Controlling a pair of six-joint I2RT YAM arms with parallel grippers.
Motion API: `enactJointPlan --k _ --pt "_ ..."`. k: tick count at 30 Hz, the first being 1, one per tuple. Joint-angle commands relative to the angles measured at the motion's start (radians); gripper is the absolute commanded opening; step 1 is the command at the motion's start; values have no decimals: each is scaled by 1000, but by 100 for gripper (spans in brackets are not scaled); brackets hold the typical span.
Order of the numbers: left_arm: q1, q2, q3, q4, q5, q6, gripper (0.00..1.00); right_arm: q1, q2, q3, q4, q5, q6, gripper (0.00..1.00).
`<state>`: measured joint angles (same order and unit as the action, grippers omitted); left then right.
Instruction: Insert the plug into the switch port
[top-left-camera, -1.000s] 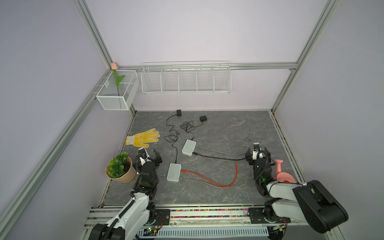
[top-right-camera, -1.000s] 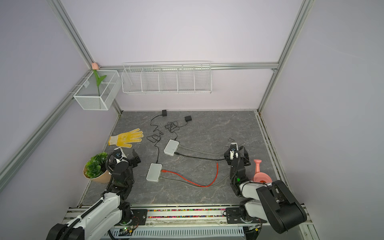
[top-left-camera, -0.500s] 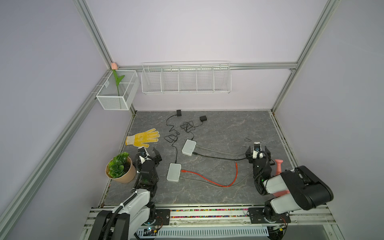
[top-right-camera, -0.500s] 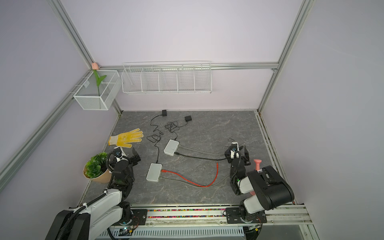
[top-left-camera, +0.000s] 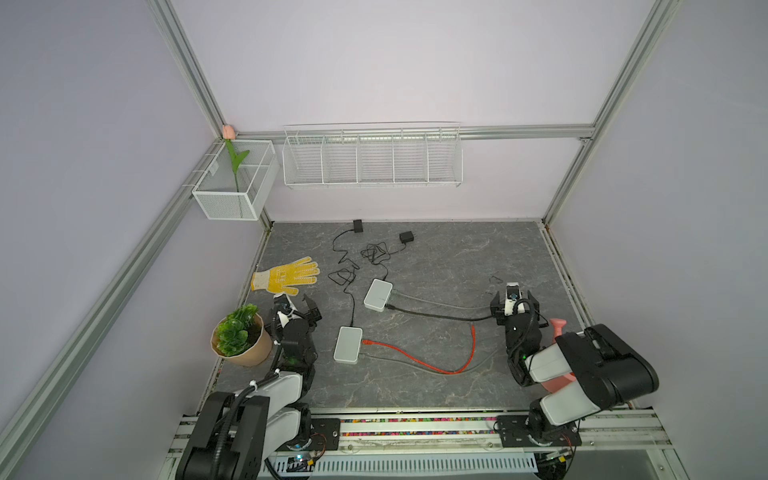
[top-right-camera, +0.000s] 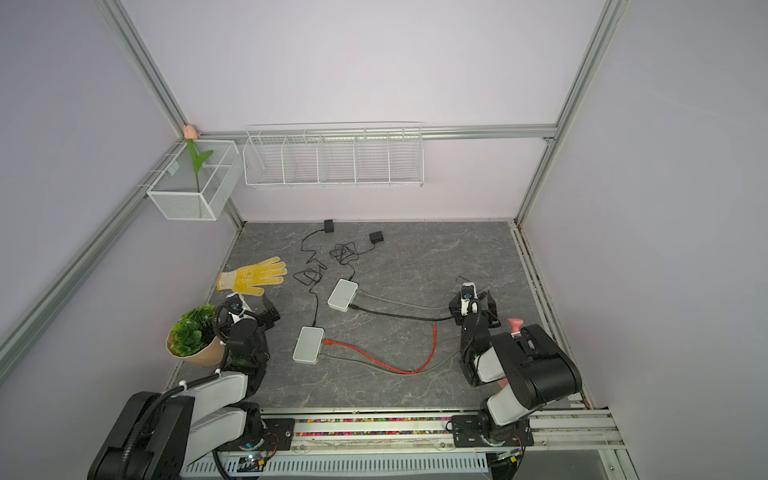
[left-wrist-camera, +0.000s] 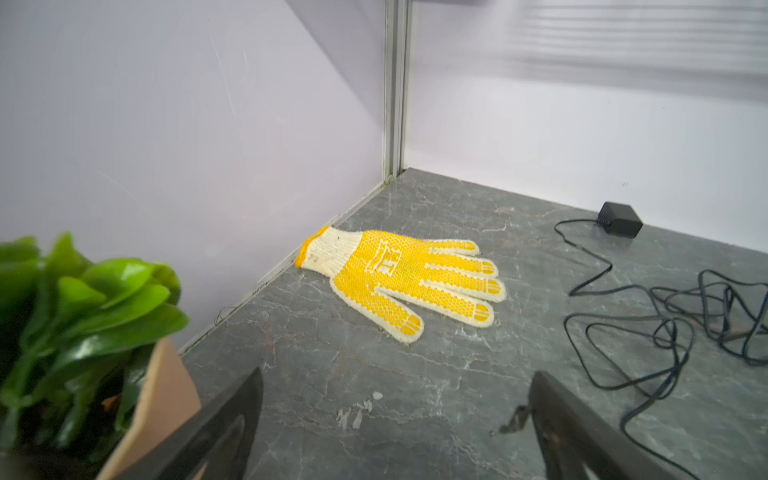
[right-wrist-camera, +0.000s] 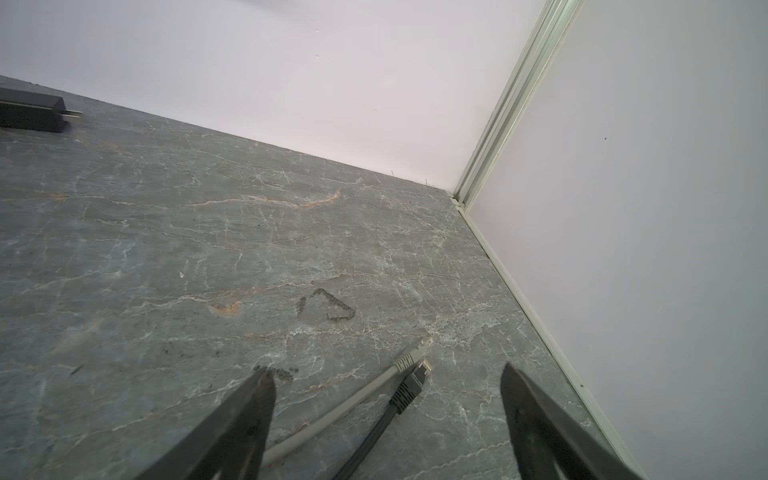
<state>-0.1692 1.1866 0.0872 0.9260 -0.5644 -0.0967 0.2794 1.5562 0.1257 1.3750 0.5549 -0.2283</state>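
Note:
Two white switches lie mid-table in both top views, the near one and the far one. A red cable is plugged into the near switch, and its free plug lies loose. A black cable runs from the far switch to my right gripper. That gripper is open low over the table, with the black plug and a grey plug lying between its fingers, untouched. My left gripper is open and holds nothing, beside the plant pot.
A yellow glove lies ahead of the left gripper. The potted plant stands close on its left. Tangled black cords and two adapters lie at the back. A pink object sits behind the right arm.
Both grippers stay open in the same places. The rear links of both arms have shifted, and the right arm's large link now stands higher and closer in.

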Motion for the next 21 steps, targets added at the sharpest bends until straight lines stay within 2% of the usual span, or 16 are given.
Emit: enactJointPlan --k 1,5,8,11,14,18,20,21 --pt "5 55 24 143 -10 15 99 -7 4 11 59 -9 15 88" --pt "13 160 9 284 -9 29 99 -13 4 9 59 -14 22 88" --pt "13 273 -33 482 -4 40 99 -21 2 8 58 -22 32 88" --pt "13 289 -31 486 7 42 99 -26 4 6 59 -27 35 88" --pt "10 287 -36 485 77 73 99 -28 7 9 59 -48 32 88" --pt "-47 304 -21 485 132 174 99 -34 5 3 59 -95 23 88" --pt "-69 323 -15 485 224 251 99 -34 4 -3 59 -121 15 88" --pt "-89 333 -10 485 220 277 99 -34 5 -4 59 -133 10 88"
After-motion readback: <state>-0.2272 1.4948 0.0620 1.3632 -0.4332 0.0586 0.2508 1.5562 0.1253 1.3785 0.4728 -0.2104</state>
